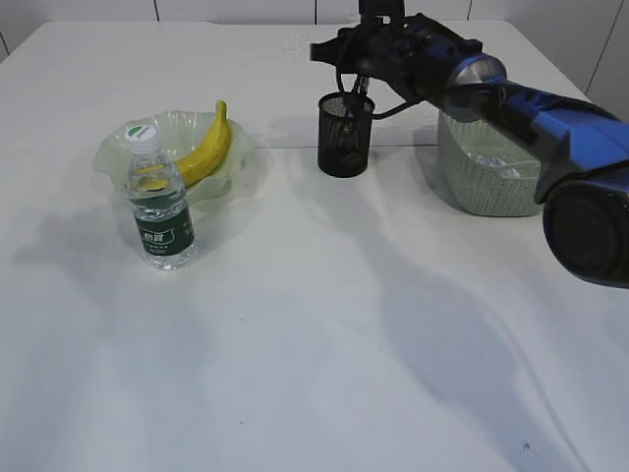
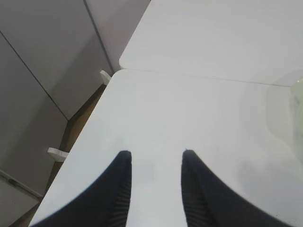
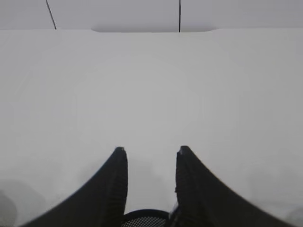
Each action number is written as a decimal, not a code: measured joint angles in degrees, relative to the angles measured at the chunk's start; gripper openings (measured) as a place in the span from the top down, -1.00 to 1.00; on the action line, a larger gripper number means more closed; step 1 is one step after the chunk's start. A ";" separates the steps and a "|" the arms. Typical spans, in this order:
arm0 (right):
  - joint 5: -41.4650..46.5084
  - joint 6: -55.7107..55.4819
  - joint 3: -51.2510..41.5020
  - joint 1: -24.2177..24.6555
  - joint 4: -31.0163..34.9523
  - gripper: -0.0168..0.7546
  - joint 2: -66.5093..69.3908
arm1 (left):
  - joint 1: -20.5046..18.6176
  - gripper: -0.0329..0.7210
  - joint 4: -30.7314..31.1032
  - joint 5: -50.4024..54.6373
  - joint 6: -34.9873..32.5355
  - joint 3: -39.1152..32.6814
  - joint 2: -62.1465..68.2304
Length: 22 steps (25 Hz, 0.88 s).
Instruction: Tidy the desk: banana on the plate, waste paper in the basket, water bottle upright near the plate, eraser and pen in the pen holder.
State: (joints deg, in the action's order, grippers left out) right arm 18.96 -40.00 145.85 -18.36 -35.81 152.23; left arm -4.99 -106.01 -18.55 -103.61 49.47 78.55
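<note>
The yellow banana (image 1: 208, 149) lies in the pale green ruffled plate (image 1: 116, 155) at the left. The water bottle (image 1: 160, 204) stands upright just in front of the plate. The black mesh pen holder (image 1: 346, 138) stands at the back middle, and its rim (image 3: 144, 218) shows under my right fingers. My right gripper (image 1: 356, 87) (image 3: 150, 150) hangs open right above it, with nothing between the fingers. Crumpled waste paper (image 1: 499, 163) lies in the grey-green basket (image 1: 472, 187). The pen and the eraser cannot be made out. My left gripper (image 2: 154, 153) is open over bare desk.
The blue and black right arm (image 1: 550, 118) reaches in from the right, over the basket. In the left wrist view the desk's left edge (image 2: 90, 123) drops off to the floor, and a pale rim of the plate (image 2: 297, 92) shows at the far right.
</note>
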 joint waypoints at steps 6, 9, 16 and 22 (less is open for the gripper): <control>0.00 0.00 0.93 0.00 -2.99 0.27 -2.58 | 0.00 0.27 0.00 0.00 0.00 0.00 0.00; 0.14 0.00 2.62 0.00 -3.12 0.27 -3.27 | 0.00 0.27 0.00 0.13 0.00 0.00 0.00; 6.13 0.00 5.70 0.00 -3.01 0.27 -7.99 | 0.00 0.27 0.09 1.89 0.00 0.00 0.00; 16.86 0.10 6.15 0.00 -2.34 0.27 -14.96 | 0.00 0.27 0.22 4.89 0.00 0.00 0.00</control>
State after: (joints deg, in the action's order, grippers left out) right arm 35.81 -39.90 152.00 -18.36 -38.15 137.27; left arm -4.99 -105.79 -13.65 -103.61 49.47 78.55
